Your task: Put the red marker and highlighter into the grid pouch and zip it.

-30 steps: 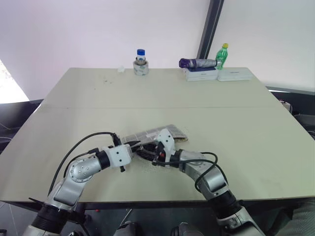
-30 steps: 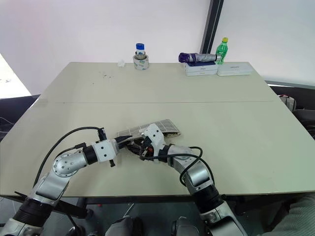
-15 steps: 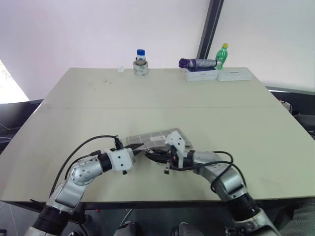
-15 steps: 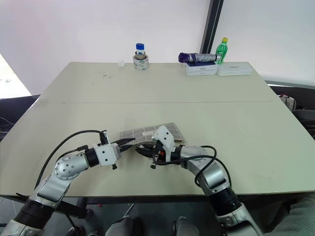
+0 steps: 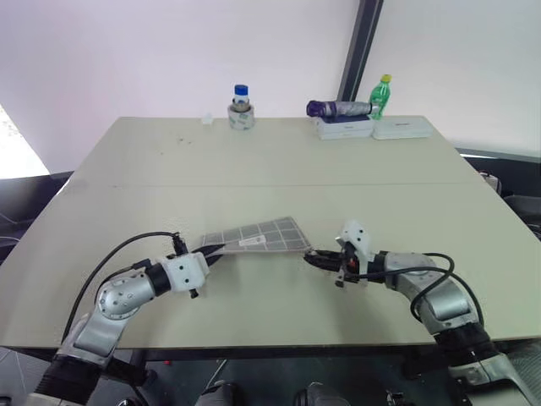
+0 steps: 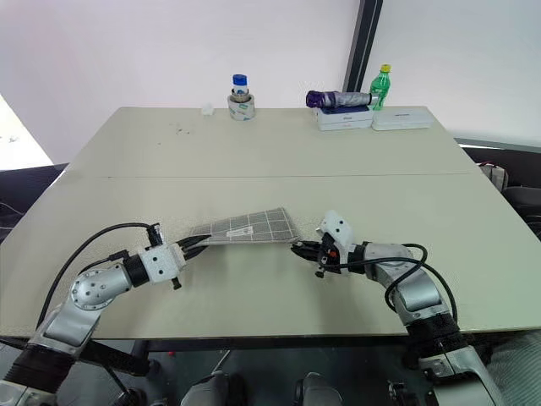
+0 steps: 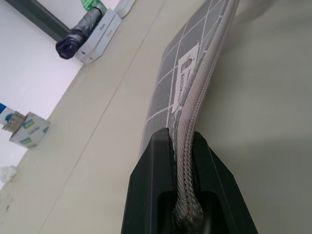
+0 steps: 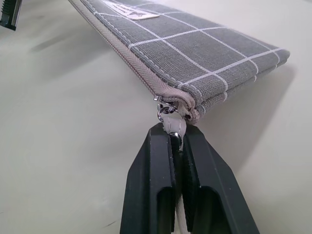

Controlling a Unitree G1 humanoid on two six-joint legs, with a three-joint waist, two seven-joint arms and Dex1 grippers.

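Note:
The grid pouch [image 5: 258, 234], grey with white lines and a small white label, hangs stretched between my two grippers just above the table's near part, with its shadow under it. My left gripper [image 5: 213, 251] is shut on the pouch's left end, clamping the zipper edge [image 7: 195, 102]. My right gripper [image 5: 311, 256] is shut on the zipper pull [image 8: 171, 122] at the pouch's right corner. The zipper seam [image 8: 127, 53] looks closed along the length that shows. The red marker and the highlighter are hidden from view.
At the table's far edge stand a blue-capped jar on a tape roll [image 5: 242, 107], a folded purple umbrella [image 5: 338, 108] on white boxes [image 5: 372, 128], and a green bottle [image 5: 383, 95]. The table's front edge [image 5: 270, 345] runs close below both arms.
My right gripper has travelled to the right with the zipper pull, away from the left gripper. The crumpled pouch is now drawn out flat and taut. The left gripper shifted slightly left.

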